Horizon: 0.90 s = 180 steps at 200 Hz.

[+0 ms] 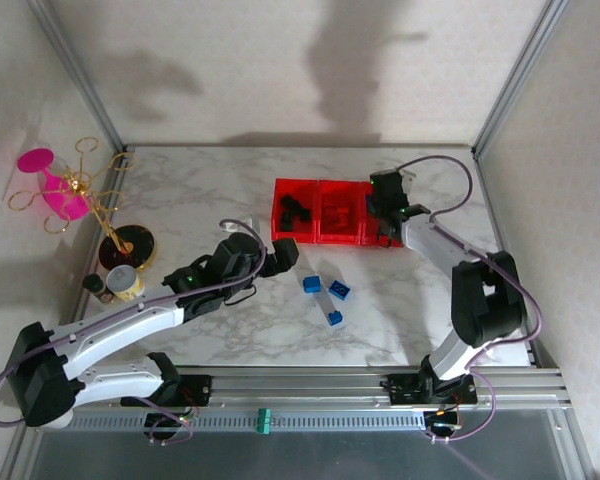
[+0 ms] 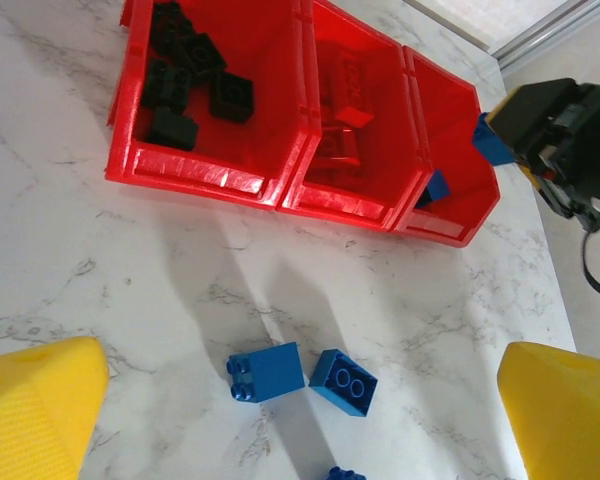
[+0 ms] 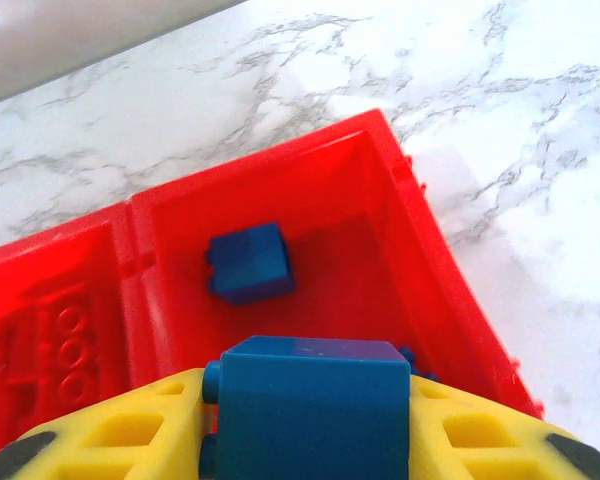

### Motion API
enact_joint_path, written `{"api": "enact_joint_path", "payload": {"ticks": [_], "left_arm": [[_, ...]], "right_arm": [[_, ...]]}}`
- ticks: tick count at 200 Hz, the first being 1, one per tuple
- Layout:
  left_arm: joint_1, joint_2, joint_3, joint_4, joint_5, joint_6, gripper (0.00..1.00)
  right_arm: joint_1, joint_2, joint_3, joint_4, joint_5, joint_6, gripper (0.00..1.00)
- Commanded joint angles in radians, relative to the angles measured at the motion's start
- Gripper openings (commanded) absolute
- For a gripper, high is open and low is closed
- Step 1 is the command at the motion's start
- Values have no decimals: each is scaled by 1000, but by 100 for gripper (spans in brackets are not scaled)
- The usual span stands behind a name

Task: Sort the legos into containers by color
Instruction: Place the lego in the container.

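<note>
The containers [image 1: 320,238] are three joined red bins at the back of the table. The left bin [image 2: 195,170] holds several black legos [image 2: 185,70], the middle bin [image 2: 340,195] red legos [image 2: 345,130], and the right bin [image 3: 435,260] blue legos [image 3: 250,262]. My right gripper [image 3: 305,425] hangs over the right bin, shut on a blue lego [image 3: 305,405]. My left gripper [image 2: 300,430] is open above three blue legos [image 2: 267,372] [image 2: 344,381] [image 2: 345,474] that lie on the marble in front of the bins.
A pink goblet [image 1: 55,185] on a gold wire stand [image 1: 85,190], a dark round dish [image 1: 127,250] and small jars [image 1: 120,283] crowd the left edge. Metal frame posts [image 1: 510,90] and walls close the back corners.
</note>
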Motion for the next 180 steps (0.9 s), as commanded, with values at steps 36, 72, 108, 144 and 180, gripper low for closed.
{"api": "enact_joint_path", "payload": {"ticks": [36,72,108,144,180], "left_arm": [[9,36,61,17,28,39,99],[10,32,65,4,25,45,100],[10,29,62,7,28,42,100],[10,10,51,8,21,36,100],[10,-40,16,3,18,14,100]], "right_arm": [[-61,171,152,32,-42,-39,49],[-64,180,164,25,-57,-39,59],[-54,115,106,30,-78,-43,64],[-7,6,23,25,-85,-41,68],[89,-97,-56,-4,-77,-39,71]]}}
